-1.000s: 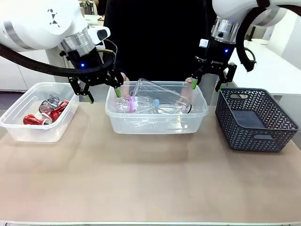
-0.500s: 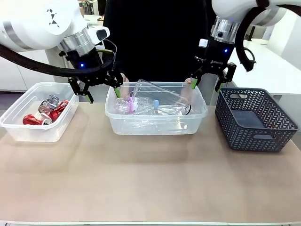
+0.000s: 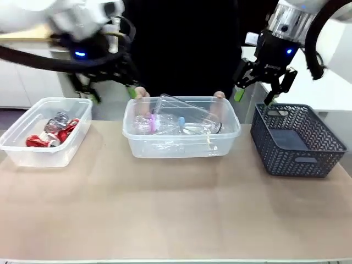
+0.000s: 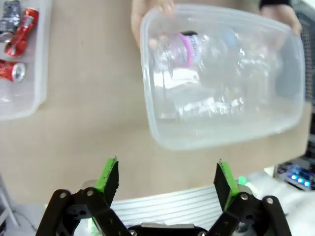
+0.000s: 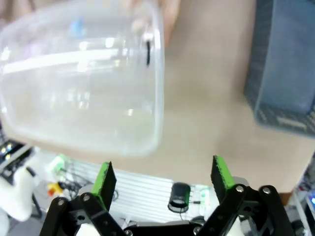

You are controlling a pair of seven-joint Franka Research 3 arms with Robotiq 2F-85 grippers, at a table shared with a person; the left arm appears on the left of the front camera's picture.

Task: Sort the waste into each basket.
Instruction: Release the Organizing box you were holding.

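Two clear tubs (image 3: 182,144) (image 3: 45,154) and one dark basket (image 3: 297,144) are counted on the table (image 3: 176,214). About three cans (image 3: 54,131) are seen; the bottles (image 3: 181,118) cannot be counted exactly.

1. My table (image 3: 176,214) had a plain tan top, evenly lit.
2. White cabinets (image 3: 22,82) stood behind it on my left.
3. A white counter (image 3: 324,82) ran along my right.
4. The middle background was dark.
5. I saw a grey floor strip (image 3: 8,115) at far left.
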